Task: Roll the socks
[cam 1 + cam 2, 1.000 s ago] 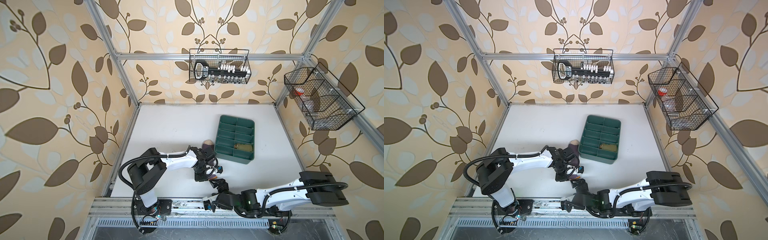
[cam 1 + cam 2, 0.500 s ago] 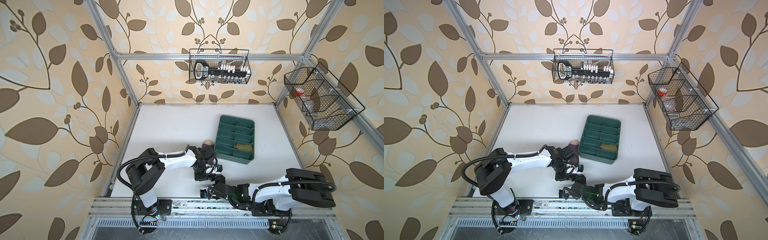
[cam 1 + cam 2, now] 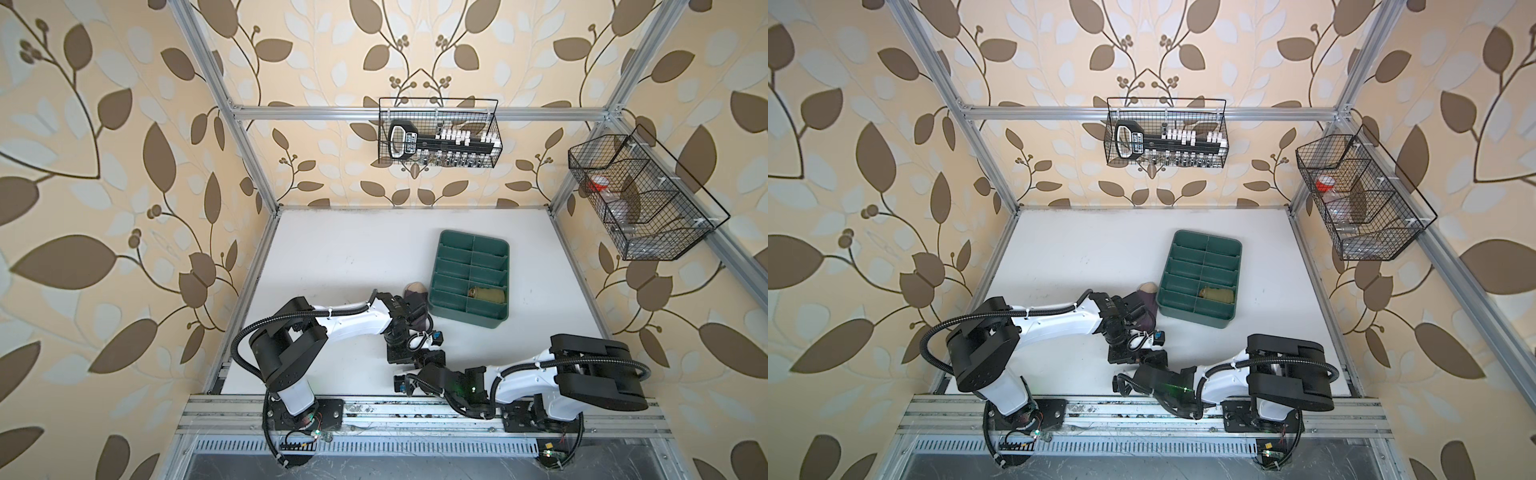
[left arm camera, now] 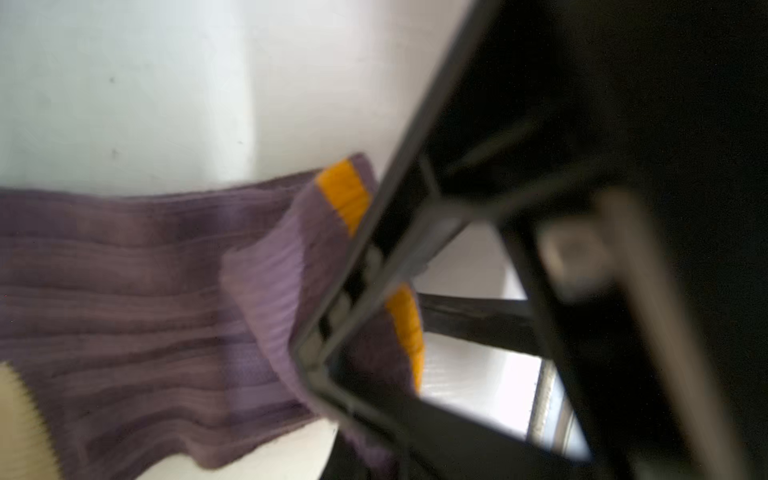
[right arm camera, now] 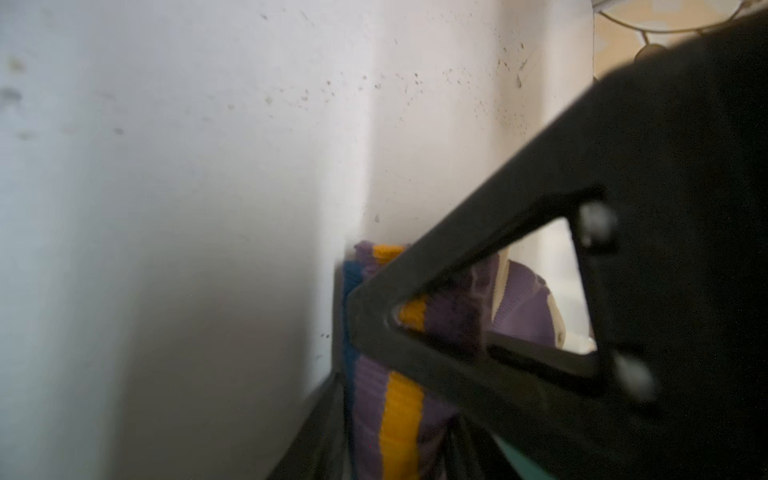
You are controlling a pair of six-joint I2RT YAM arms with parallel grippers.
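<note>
The purple sock (image 3: 417, 297) (image 3: 1146, 301) lies on the white table just left of the green tray, beige toe toward the back. Its cuff with navy and yellow stripes is lifted at the near end, under both gripper heads. My left gripper (image 3: 404, 356) (image 4: 361, 415) is shut on the folded cuff of the purple sock (image 4: 124, 291). My right gripper (image 3: 428, 360) (image 5: 395, 415) meets it from the near side, its jaws closing on the striped cuff (image 5: 368, 395). The olive sock (image 3: 490, 295) (image 3: 1217, 294) sits rolled in a tray compartment.
The dark green divided tray (image 3: 465, 319) (image 3: 1192, 318) stands right of centre, close to the purple sock's toe. One wire basket (image 3: 438, 133) hangs on the back wall and another wire basket (image 3: 640, 199) on the right wall. The aluminium rail runs along the near edge.
The right arm folded in and carried its gripper up to the cuff beside the left gripper. Its jaws narrowed from wide open onto the cuff. The left gripper stayed put.
</note>
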